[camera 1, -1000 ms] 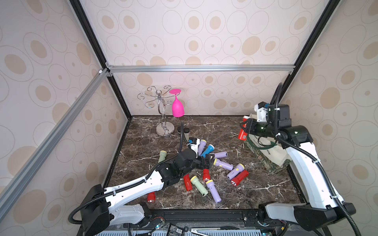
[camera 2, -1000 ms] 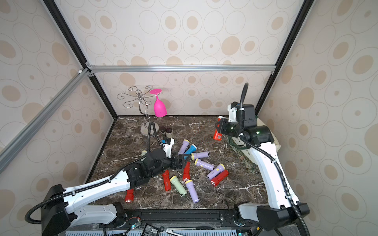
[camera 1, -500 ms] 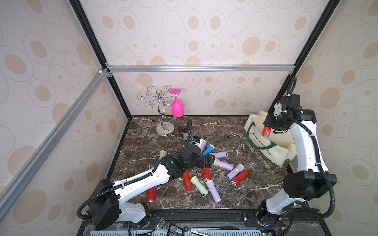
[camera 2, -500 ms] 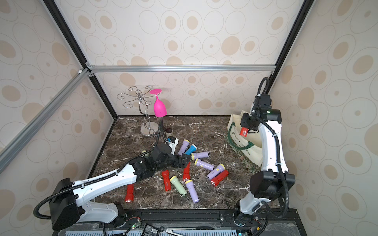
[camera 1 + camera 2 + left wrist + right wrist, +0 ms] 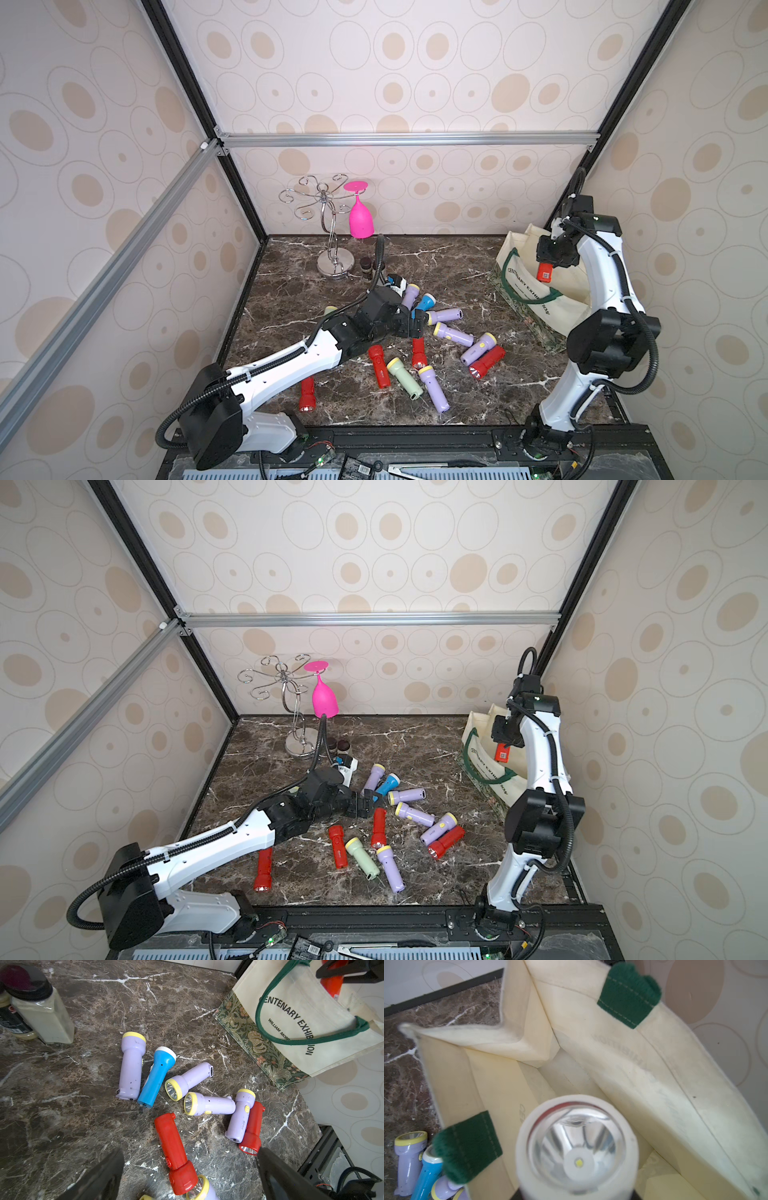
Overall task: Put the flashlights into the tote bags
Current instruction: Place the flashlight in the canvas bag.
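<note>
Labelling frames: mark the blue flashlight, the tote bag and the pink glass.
blue flashlight (image 5: 154, 1080): left wrist view, mid body.
tote bag (image 5: 567, 309): a top view, cream side panel.
pink glass (image 5: 360, 220): a top view, bowl.

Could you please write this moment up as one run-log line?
right pincer: shut on red flashlight, tail down over open tote bag | left pincer: open, low over loose flashlights | step: drop not yet done

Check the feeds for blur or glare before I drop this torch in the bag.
Right wrist view: the held flashlight fills the foreground, soft, and the green handles smear; left wrist view: sharp on the blue flashlight, jaws dark at the edge; both top views: evenly lit, crisp.
</note>
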`<state>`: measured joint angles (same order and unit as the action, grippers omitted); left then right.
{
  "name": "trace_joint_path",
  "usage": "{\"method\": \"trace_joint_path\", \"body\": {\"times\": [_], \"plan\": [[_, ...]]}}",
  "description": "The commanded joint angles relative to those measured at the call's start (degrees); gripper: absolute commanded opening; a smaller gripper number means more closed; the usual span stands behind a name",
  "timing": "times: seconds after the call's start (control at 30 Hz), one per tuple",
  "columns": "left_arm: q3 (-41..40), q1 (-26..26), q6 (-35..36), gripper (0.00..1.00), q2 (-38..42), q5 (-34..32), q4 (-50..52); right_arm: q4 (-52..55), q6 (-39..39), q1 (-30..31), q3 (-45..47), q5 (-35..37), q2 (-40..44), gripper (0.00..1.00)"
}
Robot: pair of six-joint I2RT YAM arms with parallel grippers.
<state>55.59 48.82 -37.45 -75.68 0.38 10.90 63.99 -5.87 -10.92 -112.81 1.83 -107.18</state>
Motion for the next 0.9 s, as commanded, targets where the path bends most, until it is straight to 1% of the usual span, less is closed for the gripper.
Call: {"method": "trace_joint_path", "body": {"times": [0.0,0.1,0.23,0.4,0.53,0.6,0.63,0.67,0.73,0.87], "plan": [[0.66,-0.39,0.21,1.00,1.18,0.10,1.80,1.18,0.79,-0.09,1.29,0.15,-2.25,0.00],[-0.25,-0.39,-0.76,0.99,1.00,-0.93,3.03,0.21,0.40,-0.07,3.10,-2.05,-4.00,0.00],[-1.53,-0.35,-1.58,0.99,1.48,-2.11,3.04,0.08,0.60,-0.07,4.38,-2.29,-5.54,0.00],[-2.85,-0.39,-2.04,0.99,1.79,-2.76,2.58,-1.17,0.19,-0.07,7.18,-3.02,-7.22,0.08],[-2.86,-0.39,-2.22,0.98,1.78,-3.10,2.78,-1.69,-0.02,-0.07,8.59,-3.80,-6.65,0.22],[-3.08,-0.39,-2.84,0.98,1.94,-3.36,3.07,-2.39,-0.14,-0.07,9.60,-3.47,-5.34,0.31],[-3.20,-0.39,-3.22,0.98,2.01,-3.37,3.23,-2.67,-0.16,-0.07,10.00,-3.41,-4.56,0.37],[-3.45,-0.43,-3.56,0.98,2.11,-3.37,3.37,-2.72,-0.20,-0.07,10.20,-3.32,-3.83,0.46],[-3.94,-0.43,-4.48,0.98,2.31,-3.53,3.75,-2.73,0.01,-0.07,10.28,-3.15,-2.45,0.56],[-5.19,-0.49,-6.39,0.99,2.13,-3.82,4.48,-2.16,0.60,0.02,9.41,-2.63,0.35,0.71]]}}
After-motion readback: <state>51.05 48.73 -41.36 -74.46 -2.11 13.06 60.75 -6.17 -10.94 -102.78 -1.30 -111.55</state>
